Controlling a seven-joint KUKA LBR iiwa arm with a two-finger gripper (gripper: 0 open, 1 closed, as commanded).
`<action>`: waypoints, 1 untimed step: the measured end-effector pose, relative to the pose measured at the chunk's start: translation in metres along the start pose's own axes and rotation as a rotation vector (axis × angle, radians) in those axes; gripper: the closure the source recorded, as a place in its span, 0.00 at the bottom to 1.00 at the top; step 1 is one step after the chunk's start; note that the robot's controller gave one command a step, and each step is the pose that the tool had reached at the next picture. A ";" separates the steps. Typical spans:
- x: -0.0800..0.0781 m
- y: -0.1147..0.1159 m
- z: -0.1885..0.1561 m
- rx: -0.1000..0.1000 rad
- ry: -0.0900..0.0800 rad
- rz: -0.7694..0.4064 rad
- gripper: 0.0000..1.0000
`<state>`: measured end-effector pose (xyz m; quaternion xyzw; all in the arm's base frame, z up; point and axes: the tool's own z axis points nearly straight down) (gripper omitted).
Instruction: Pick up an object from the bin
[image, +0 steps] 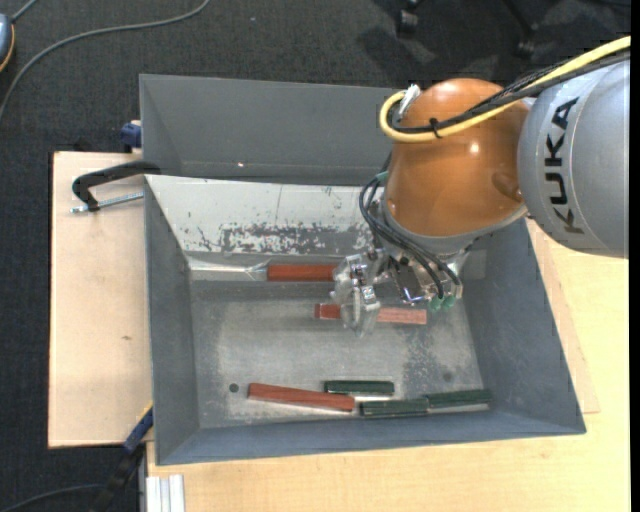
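The pincer (358, 300) hangs low over the middle of the bin (170, 300), right above a short red-brown stick (400, 317) lying flat on the floor, likely the nearest thing to take across its narrow width. Whether the pincer is open or closed I cannot tell. A second red-brown stick (300, 271) lies near it by the back wall, while a long red stick (300, 399), a dark green stick (358, 386) and another green stick (425, 404) lie close together along the front, so nothing seems to crowd the grasp
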<state>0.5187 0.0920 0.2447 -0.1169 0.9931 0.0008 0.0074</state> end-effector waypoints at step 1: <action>-0.002 0.020 -0.012 -0.002 0.007 -0.250 1.00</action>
